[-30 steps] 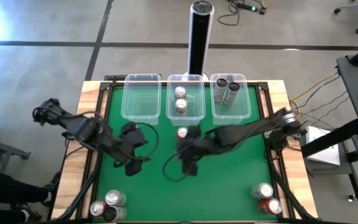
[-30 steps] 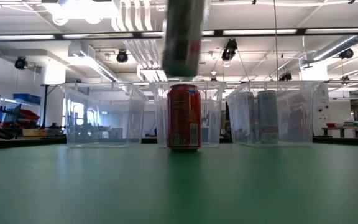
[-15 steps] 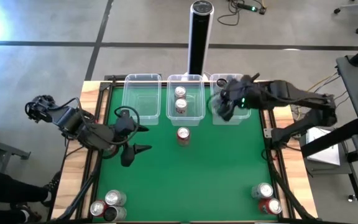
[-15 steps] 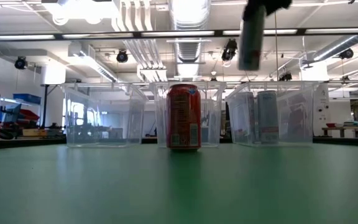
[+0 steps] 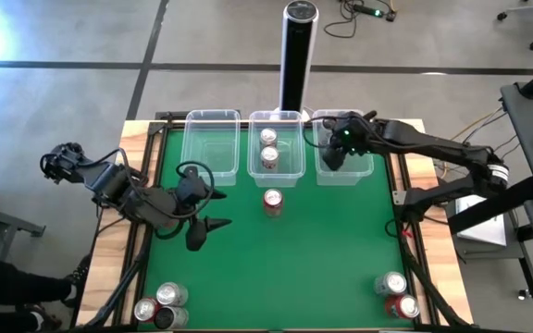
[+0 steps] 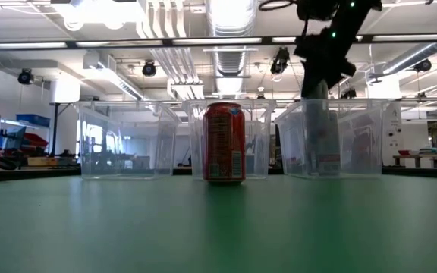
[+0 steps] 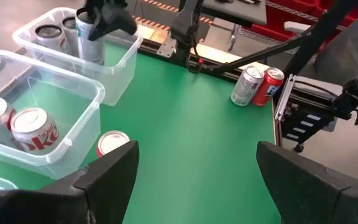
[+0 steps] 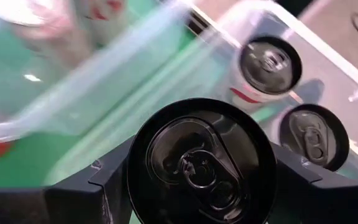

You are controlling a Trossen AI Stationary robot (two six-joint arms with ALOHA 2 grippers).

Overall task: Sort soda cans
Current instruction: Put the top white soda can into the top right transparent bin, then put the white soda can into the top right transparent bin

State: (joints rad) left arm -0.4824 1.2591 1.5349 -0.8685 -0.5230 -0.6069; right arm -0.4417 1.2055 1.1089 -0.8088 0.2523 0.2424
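A dark soda can [image 8: 201, 165] stands upright inside the right-hand clear tub [image 5: 361, 173], with my right gripper [image 5: 338, 153] shut on it from above. Two more cans [image 8: 269, 62] stand in that tub. The middle tub [image 5: 276, 176] holds two cans [image 5: 268, 148], and the left tub [image 5: 211, 143] shows nothing inside. A red can [image 5: 272, 200] stands on the green mat in front of the middle tub. My left gripper [image 5: 206, 222] hovers open at the mat's left, fingers pointing toward the right edge. My right gripper pinches the dark can between its two fingers, one on each side of the can's wall just below the top rim [image 8: 135, 186]. The fingers come from above, pointing down. The can stays upright inside the tub [image 6: 317, 129]; whether it rests on the tub's floor I cannot tell.
Three cans [image 5: 160, 305] cluster at the near left corner and two cans [image 5: 396, 296] at the near right. A tall black post [image 5: 297, 55] rises behind the tubs. The middle of the mat lies open around the red can [image 6: 224, 142].
My right gripper has carried the dark can from above the middle of the mat toward the far right, over the right tub, and then down into it, keeping it upright.
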